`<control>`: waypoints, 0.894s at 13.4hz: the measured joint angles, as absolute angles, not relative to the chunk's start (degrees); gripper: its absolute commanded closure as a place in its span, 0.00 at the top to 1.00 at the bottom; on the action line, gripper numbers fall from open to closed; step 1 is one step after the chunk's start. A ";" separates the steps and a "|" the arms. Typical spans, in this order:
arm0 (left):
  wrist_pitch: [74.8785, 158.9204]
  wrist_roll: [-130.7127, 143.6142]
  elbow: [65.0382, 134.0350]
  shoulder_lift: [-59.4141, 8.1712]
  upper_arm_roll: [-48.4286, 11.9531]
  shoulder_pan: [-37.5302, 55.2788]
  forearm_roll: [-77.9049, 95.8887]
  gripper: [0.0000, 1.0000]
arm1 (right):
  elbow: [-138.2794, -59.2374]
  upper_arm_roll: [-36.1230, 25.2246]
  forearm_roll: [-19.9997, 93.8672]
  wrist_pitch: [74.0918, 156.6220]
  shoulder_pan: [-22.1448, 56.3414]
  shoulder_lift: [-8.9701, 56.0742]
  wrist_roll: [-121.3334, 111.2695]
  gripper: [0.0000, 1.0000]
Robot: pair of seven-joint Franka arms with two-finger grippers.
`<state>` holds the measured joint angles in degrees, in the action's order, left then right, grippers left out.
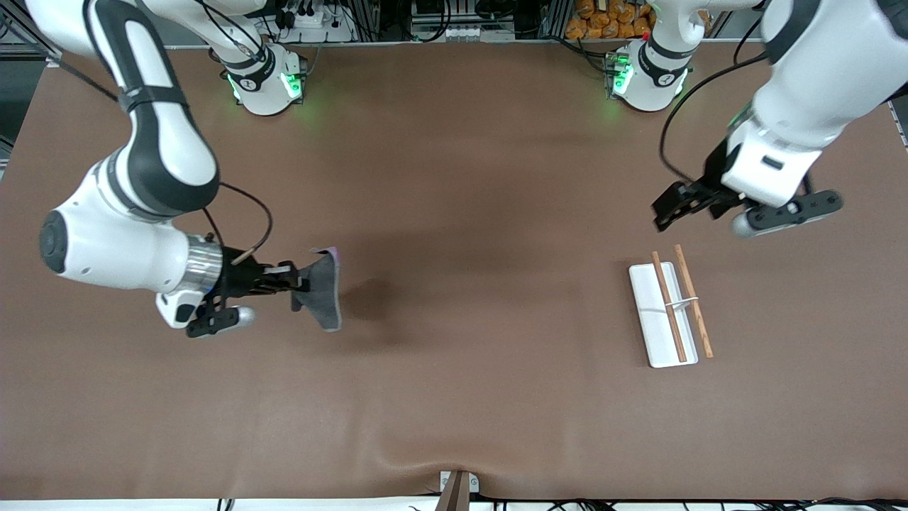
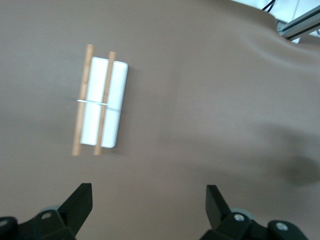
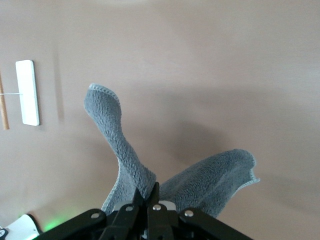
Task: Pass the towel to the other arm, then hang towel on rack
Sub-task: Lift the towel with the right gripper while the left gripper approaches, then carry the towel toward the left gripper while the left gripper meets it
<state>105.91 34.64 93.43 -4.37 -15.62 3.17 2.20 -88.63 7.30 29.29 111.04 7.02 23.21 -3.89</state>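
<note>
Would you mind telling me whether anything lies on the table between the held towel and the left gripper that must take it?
Nothing visible does. The right gripper is shut on the towel above bare table. The left gripper hangs open near the rack, which sits nearer the front camera, out of the direct line.

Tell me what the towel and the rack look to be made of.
Towel: soft dark grey fabric, probably terry or microfibre; nubbly pile, pale stitched edge, drooping limp from the shut right gripper.
Rack: base looks like smooth white plastic or painted board, matte; its two thin rods look like brown wood, though grain is unclear.
</note>
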 measured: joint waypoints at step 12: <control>117.24 60.17 81.43 -20.27 -16.58 12.41 2.96 1.00 | -86.08 7.20 19.80 128.98 29.25 25.30 1.88 0.00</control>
<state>117.24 60.17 81.43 -20.27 -16.58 12.41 2.96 -86.08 7.19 19.80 128.98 29.25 25.30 1.88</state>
